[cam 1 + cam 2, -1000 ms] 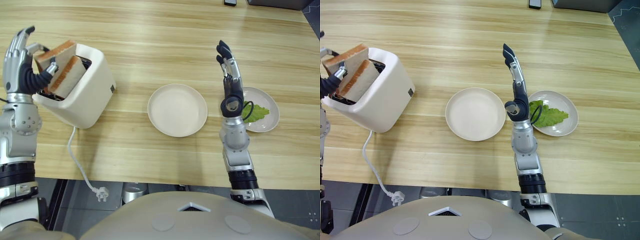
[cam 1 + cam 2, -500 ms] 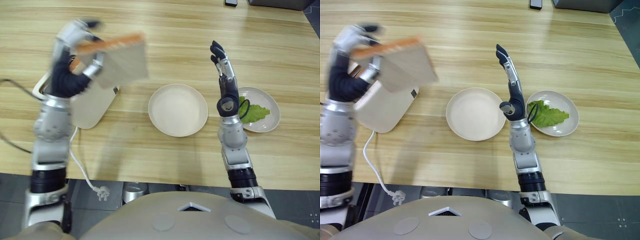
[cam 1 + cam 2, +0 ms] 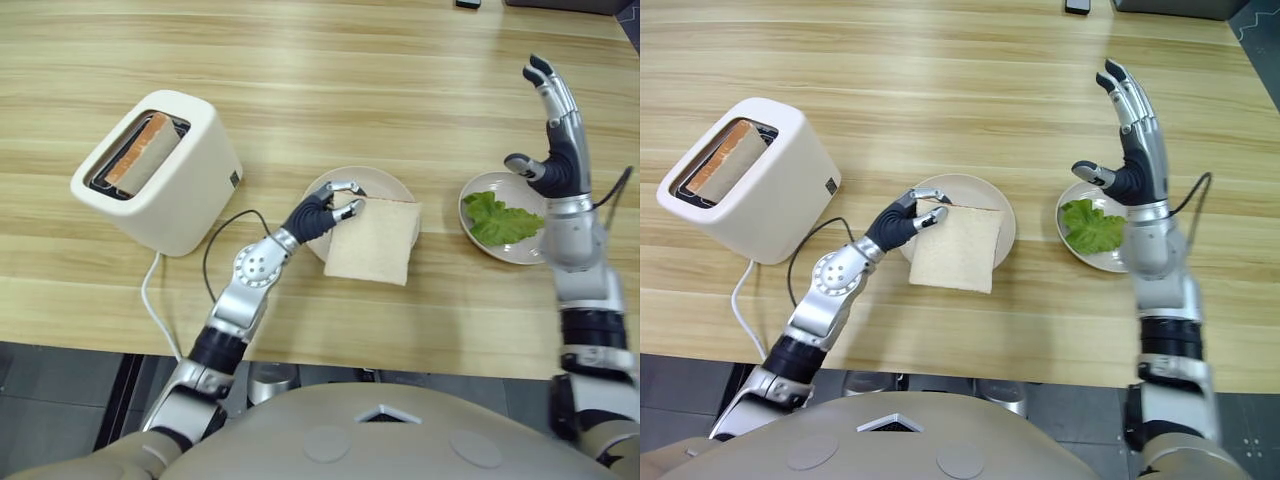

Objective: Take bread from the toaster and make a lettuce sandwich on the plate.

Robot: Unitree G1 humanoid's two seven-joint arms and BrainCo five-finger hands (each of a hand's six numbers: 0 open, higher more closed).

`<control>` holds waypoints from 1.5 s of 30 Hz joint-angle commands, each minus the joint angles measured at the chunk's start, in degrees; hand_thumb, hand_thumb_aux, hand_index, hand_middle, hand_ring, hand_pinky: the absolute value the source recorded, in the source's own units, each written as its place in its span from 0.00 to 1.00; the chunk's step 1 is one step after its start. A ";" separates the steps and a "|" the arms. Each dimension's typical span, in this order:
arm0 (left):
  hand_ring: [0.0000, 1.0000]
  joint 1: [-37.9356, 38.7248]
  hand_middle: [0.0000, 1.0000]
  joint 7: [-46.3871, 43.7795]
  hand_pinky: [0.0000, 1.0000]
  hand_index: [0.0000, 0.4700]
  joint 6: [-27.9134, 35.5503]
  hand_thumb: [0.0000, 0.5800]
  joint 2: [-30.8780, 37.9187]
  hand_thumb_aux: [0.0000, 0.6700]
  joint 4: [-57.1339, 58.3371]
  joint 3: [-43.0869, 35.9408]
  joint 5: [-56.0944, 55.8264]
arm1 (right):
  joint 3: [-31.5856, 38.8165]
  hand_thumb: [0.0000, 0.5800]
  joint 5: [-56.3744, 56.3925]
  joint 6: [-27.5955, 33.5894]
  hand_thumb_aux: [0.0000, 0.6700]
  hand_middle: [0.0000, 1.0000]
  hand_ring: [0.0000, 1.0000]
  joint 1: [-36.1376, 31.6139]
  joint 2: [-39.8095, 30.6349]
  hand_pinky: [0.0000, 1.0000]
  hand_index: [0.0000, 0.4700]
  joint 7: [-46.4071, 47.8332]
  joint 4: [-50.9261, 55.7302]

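White bread (image 3: pixel 370 243) pinched by left robot hand (image 3: pixel 320 211) over plate (image 3: pixel 386 184); right robot hand (image 3: pixel 556 150) spread.

Table (image 3: pixel 300 80) offers room beyond toaster (image 3: pixel 170 185) and plate (image 3: pixel 384 184).

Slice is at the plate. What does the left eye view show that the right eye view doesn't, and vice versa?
Left eye view: the right corner of the bread slice crosses the right rim of the plate, hiding it. Right eye view: a bare strip of that rim lies past the slice. Both: the left hand pinches the slice's far left corner, the right hand is raised open near the lettuce in its dish, and a second slice sits in the toaster.
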 commanded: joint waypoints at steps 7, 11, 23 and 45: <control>1.00 -8.63 1.00 6.45 1.00 0.98 -7.49 1.00 -3.16 1.00 18.69 2.78 7.46 | 18.94 0.00 -25.19 10.80 0.00 0.00 0.00 -8.51 -13.88 0.00 0.00 -17.56 27.87; 1.00 -11.32 1.00 11.39 1.00 0.98 -8.83 1.00 -3.36 1.00 25.68 2.71 11.96 | 25.76 0.00 -27.61 11.87 0.00 0.00 0.00 -12.53 -13.67 0.00 0.00 -19.96 36.72; 0.00 -12.94 0.00 24.84 0.00 0.00 -5.53 0.00 0.08 0.00 25.97 -1.82 29.89 | 39.48 0.00 -30.06 13.05 0.00 0.00 0.00 -17.35 -11.81 0.00 0.00 -24.25 44.93; 0.00 -0.38 0.00 28.47 0.00 0.00 0.40 0.00 10.30 0.00 -12.73 19.52 27.44 | 42.14 1.00 -22.09 6.78 1.00 0.00 0.00 -17.50 -11.52 0.00 0.98 -27.15 40.89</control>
